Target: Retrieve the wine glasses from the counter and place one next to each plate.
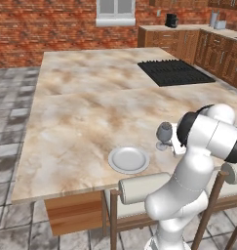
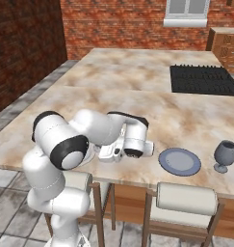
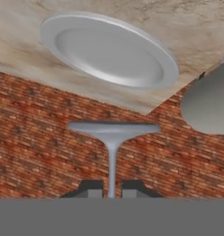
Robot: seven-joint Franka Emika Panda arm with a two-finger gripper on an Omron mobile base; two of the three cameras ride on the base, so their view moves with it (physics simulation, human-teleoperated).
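The end effector [image 3: 112,189] sits at the bottom centre of the hand view. Its two dark tips are pressed in on the thin grey stem of the held wine glass [image 3: 112,131], one tip on each side. The stem runs straight up the frame to a flat round foot, which is smooth, matte grey and spread like a disc. The bowl is out of sight.

Beyond the foot, in the upper half of the frame, a pale plate [image 3: 109,50] lies on the worktop [image 3: 201,23] close to its edge. It is round and shallow, with a raised rim and a smooth satin face. The worktop is beige-tan marbled stone. Red brick [image 3: 39,138] fills the middle of the frame, and a rounded grey stool cushion [image 3: 208,103] bulges in at the right edge.

In the left base view, a standing wine glass [image 1: 164,134] is upright on the worktop at centre right, just right of a plate [image 1: 128,159] but not touching it. It is dark grey-blue and translucent, with a rounded bowl and a short stem. This plate is the pale one. A dark ribbed cooktop [image 1: 171,72] lies flat at the upper right.
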